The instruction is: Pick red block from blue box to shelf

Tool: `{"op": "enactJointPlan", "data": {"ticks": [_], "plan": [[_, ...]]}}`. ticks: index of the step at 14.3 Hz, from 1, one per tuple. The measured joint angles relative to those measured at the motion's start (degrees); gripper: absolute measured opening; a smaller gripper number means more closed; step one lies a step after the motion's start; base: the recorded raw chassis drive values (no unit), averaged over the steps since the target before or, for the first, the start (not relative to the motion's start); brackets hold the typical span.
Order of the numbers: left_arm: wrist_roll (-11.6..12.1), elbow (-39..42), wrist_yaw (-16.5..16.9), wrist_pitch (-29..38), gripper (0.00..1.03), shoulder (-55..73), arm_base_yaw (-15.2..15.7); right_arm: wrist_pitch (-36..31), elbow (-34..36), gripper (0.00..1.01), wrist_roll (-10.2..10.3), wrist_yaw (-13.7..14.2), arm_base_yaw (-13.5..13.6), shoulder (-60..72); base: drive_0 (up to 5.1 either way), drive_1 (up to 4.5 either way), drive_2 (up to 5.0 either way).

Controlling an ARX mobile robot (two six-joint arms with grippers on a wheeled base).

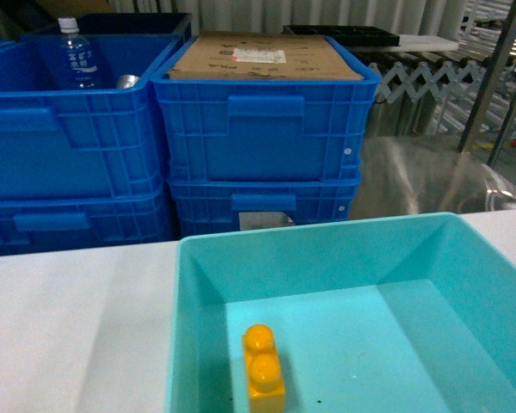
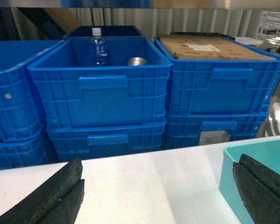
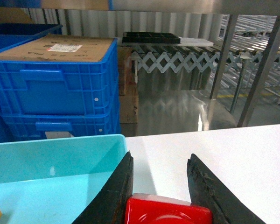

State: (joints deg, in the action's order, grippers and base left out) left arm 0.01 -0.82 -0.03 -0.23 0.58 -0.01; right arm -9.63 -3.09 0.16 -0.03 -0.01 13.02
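Observation:
The red block (image 3: 168,212) sits pinched between the two black fingers of my right gripper (image 3: 160,158), which hangs just past the right wall of the blue box (image 3: 51,149), over the white table. The blue box (image 1: 310,232) fills the lower head view and holds a yellow two-stud brick (image 1: 264,370). Neither gripper shows in the head view. My left gripper (image 2: 159,163) is wide open over bare table, its right finger by the blue box's rim (image 2: 252,149). The steel shelf (image 3: 269,60) stands beyond the table at the right, also the shelf (image 1: 490,77).
Stacked deep-blue crates (image 1: 262,129) stand behind the table; one holds a water bottle (image 1: 76,56), another is covered by cardboard (image 1: 267,58). An accordion roller conveyor (image 3: 186,60) runs along the back. The white table (image 3: 233,154) stretches right of the box.

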Motion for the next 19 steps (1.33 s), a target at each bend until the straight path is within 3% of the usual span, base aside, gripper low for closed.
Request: {"op": "enactJointPlan", "data": {"ticks": [19], "plan": [[0.0, 0.0, -0.02, 0.02, 0.98, 0.0, 0.0, -0.02, 0.0, 0.28, 0.0, 0.0, 0.0, 0.0, -1.6, -1.61, -1.6]]}}
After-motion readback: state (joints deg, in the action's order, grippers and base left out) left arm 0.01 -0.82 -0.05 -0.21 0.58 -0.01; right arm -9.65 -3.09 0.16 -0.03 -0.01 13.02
